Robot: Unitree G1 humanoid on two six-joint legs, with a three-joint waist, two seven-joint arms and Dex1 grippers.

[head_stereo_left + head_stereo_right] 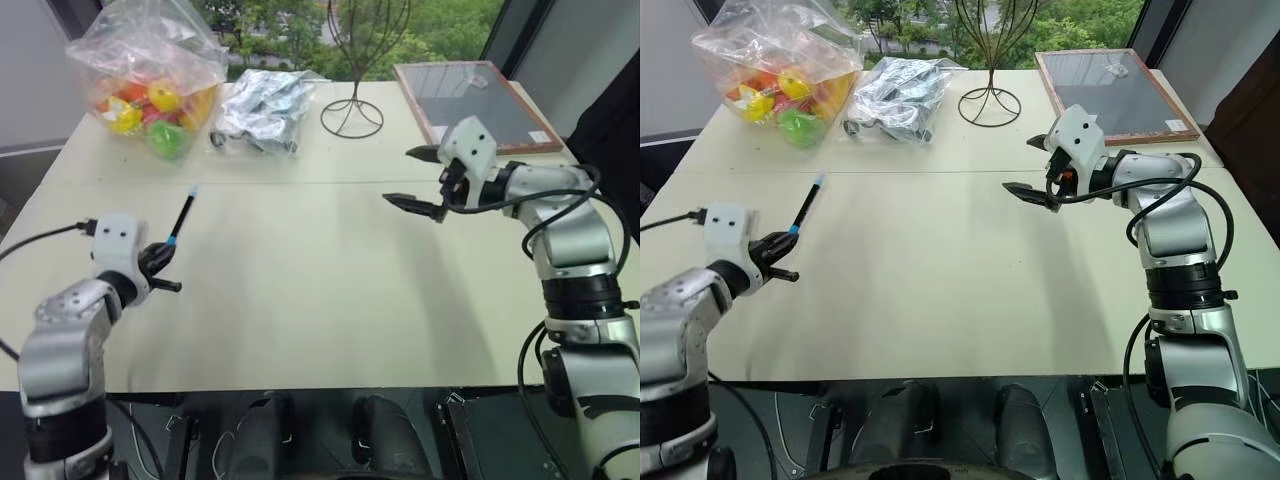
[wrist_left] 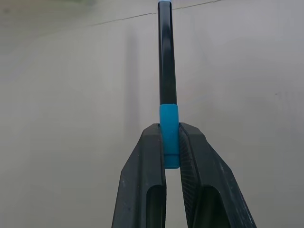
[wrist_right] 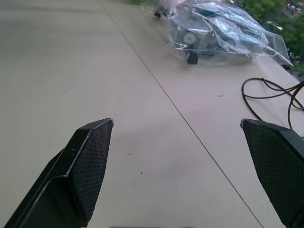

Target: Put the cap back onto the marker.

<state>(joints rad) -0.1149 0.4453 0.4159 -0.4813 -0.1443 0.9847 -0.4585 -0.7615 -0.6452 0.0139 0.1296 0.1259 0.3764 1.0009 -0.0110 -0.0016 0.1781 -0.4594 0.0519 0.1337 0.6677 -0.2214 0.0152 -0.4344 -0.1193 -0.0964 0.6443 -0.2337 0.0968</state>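
Observation:
My left gripper [image 1: 166,254] hovers low over the near left of the table [image 1: 300,280], shut on the marker [image 1: 183,214]. Its fingers [image 2: 147,166] pinch the blue band [image 2: 169,128] at the marker's near end, and the thin black stick points away over the table. A tiny light-blue piece [image 1: 193,189] sits at the marker's far tip and looks like the cap. My right gripper [image 1: 400,176] hangs above the table's right half, pointing left. It is wide open, with nothing between its fingers [image 3: 90,161].
Along the far edge of the table lie a clear bag of colourful toys [image 1: 150,80], a clear bag of silvery parts [image 1: 262,108], a wire stand [image 1: 352,112] and a framed dark board [image 1: 478,100].

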